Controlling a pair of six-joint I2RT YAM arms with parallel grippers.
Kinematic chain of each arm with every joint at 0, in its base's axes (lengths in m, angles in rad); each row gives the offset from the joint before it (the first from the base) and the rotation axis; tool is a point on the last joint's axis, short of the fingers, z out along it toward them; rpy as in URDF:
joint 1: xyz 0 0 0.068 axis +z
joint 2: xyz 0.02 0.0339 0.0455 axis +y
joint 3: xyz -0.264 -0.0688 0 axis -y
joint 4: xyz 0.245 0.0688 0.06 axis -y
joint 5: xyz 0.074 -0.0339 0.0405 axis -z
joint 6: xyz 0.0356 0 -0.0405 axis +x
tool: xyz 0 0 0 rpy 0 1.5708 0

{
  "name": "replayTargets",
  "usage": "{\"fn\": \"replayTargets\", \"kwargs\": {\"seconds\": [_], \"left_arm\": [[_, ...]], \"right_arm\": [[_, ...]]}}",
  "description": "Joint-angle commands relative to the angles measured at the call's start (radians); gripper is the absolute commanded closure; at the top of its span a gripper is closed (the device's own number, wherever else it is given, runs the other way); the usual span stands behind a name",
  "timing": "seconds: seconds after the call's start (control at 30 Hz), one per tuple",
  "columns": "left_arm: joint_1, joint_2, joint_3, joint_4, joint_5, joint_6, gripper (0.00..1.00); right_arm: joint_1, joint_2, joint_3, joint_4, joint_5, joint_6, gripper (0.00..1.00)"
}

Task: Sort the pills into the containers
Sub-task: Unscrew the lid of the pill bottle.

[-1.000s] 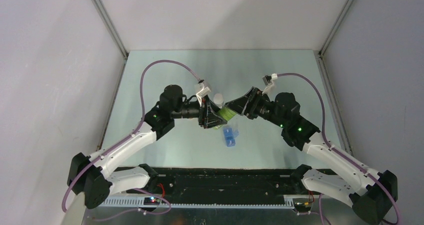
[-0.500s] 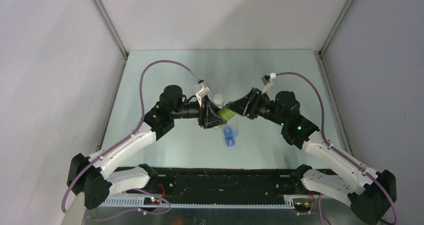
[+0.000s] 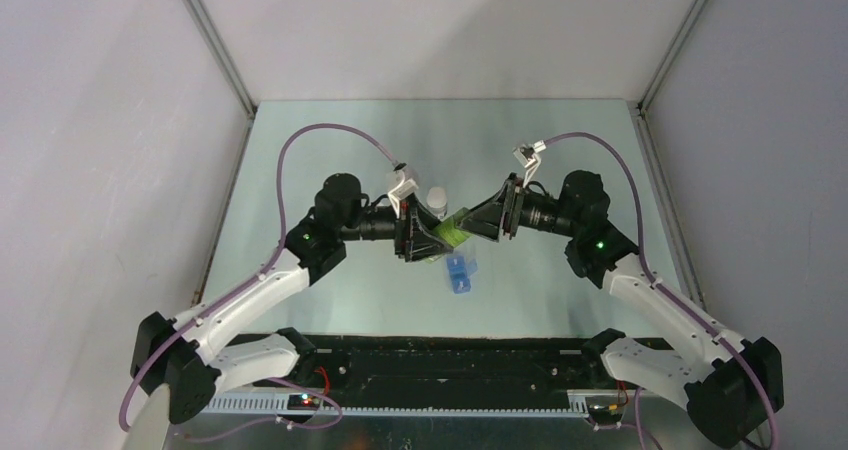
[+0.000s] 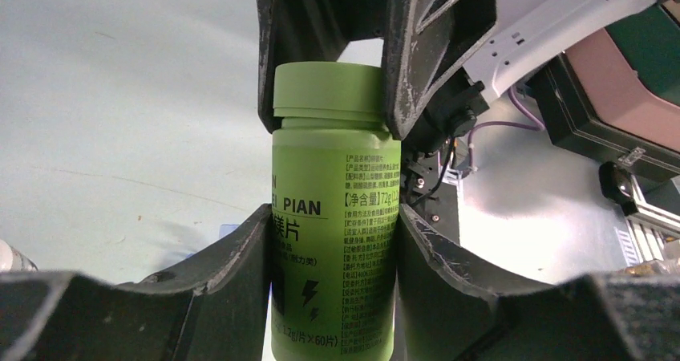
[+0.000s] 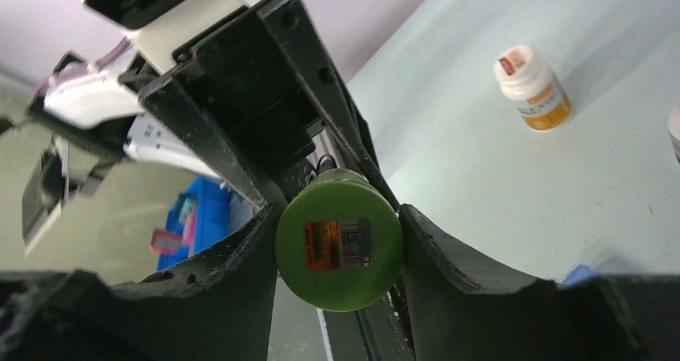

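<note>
Frame centre: left gripper (image 4: 333, 221) clamps green bottle (image 4: 333, 176), right gripper (image 5: 337, 241) grips its cap (image 4: 329, 92); blue pill box (image 3: 459, 273) below, pills apparently still unsorted

The pale green table (image 3: 520, 290) carries a translucent blue pill box (image 3: 459, 273) just below frame centre, with a white-capped bottle (image 3: 436, 200) standing slightly above it

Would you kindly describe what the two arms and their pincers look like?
The left arm and right arm have white links with black joints, each showing a green light. A purple cable runs to each wrist. The left pincer and right pincer are black, angular, two-fingered.
</note>
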Motion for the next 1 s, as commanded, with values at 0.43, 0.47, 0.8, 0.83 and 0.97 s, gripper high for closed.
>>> {"fn": "replayTargets", "kwargs": {"seconds": [0.43,0.47,0.8,0.83,0.97], "left_arm": [[0.008,-0.051,-0.020,0.040,-0.062,0.040,1.00],[0.008,-0.049,-0.018,0.035,-0.101,0.046,1.00],[0.008,-0.058,-0.021,0.027,-0.240,0.073,1.00],[0.008,-0.060,-0.024,0.027,-0.241,0.073,1.00],[0.008,-0.067,-0.034,0.028,-0.245,0.070,1.00]], "right_arm": [[-0.024,0.082,0.045,0.152,0.063,0.047,0.02],[0.003,0.079,0.046,0.125,0.155,0.076,0.01],[0.176,0.038,0.034,-0.033,0.604,0.316,0.23],[0.177,0.035,0.030,-0.024,0.617,0.322,0.28],[0.183,0.011,-0.007,0.052,0.626,0.322,0.33]]}}
